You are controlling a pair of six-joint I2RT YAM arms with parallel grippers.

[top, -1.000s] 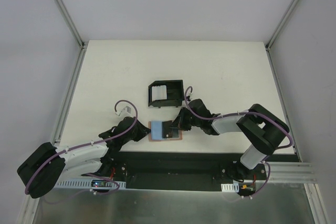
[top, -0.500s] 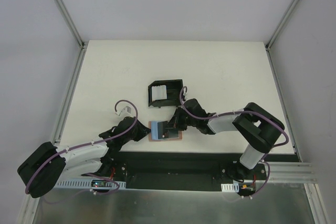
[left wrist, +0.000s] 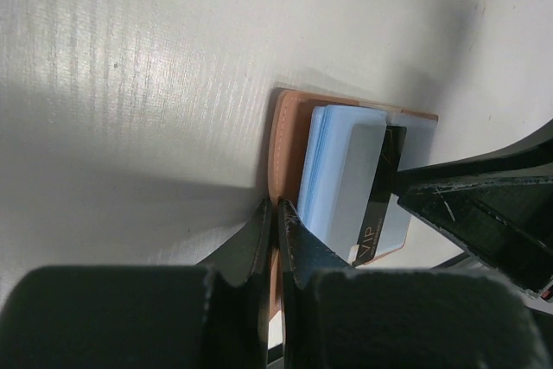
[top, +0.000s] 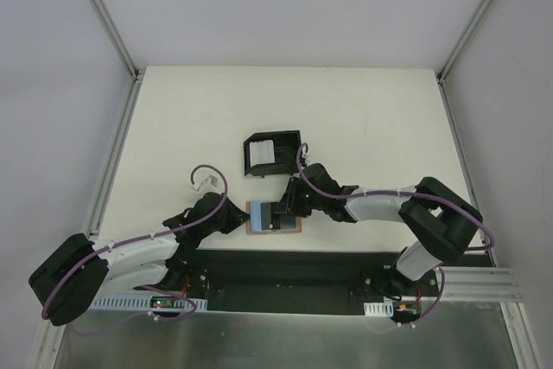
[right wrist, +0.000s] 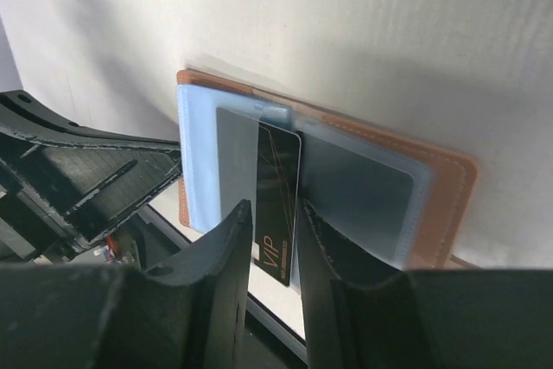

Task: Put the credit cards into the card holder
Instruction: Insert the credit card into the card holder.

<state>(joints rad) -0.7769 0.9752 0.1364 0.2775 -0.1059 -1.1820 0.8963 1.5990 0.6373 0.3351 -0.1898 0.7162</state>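
Observation:
The tan card holder (top: pixel 296 227) lies open near the table's front edge. My left gripper (top: pixel 242 219) is shut on its left leather edge, seen close in the left wrist view (left wrist: pixel 278 213). Its light blue plastic sleeves lie stacked. A black VIP card (right wrist: pixel 276 196) lies partly under a sleeve, its long side sticking out to the right. My right gripper (right wrist: pixel 275 209) hovers over the holder (right wrist: pixel 445 205), jaws a narrow gap apart astride the card's bare strip. I see no pinch on it.
A black open-sided box (top: pixel 275 138) with white cards (top: pixel 262 155) inside stands just behind the holder. The table's front edge and a dark rail run close below the holder. My left fingers (right wrist: pixel 95 179) and right fingers (left wrist: pixel 484 213) sit close together.
My right gripper has stayed over the holder. The left gripper has held still on the holder's edge.

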